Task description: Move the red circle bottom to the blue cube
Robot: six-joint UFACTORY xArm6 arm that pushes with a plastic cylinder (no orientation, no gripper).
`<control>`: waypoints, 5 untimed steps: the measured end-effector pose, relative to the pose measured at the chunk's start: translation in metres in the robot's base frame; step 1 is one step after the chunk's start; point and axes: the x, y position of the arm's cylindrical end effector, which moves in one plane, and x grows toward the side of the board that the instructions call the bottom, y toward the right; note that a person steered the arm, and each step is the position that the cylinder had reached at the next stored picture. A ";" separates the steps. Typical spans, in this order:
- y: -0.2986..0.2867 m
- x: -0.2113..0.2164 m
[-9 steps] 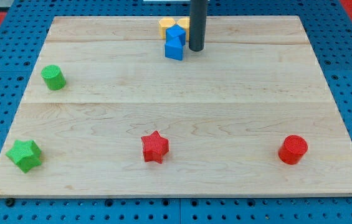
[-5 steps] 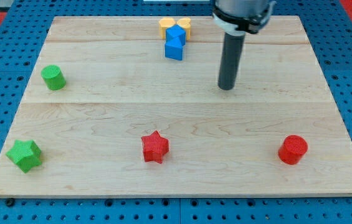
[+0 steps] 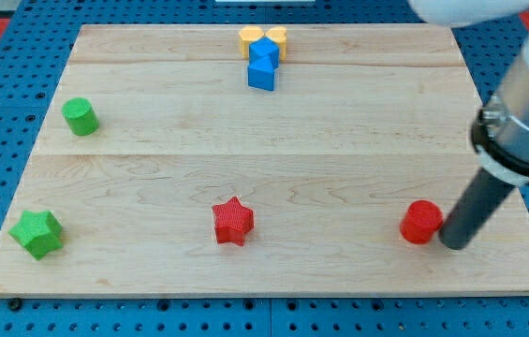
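The red circle lies near the view's bottom right of the wooden board. My tip is right beside it on its right, touching or nearly touching it. The blue cube sits near the view's top centre, with another blue block just below it. The red circle is far from the blue cube, down and to the right of it.
Two yellow blocks sit behind the blue ones at the top edge. A red star lies at bottom centre. A green cylinder is at the left and a green star at bottom left.
My tip swept from beside the blue blocks at the top down to the bottom right. The red circle has shifted a little to the left.
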 end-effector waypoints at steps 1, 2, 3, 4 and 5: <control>-0.042 -0.013; -0.094 -0.021; -0.115 -0.062; -0.137 -0.113; -0.147 -0.154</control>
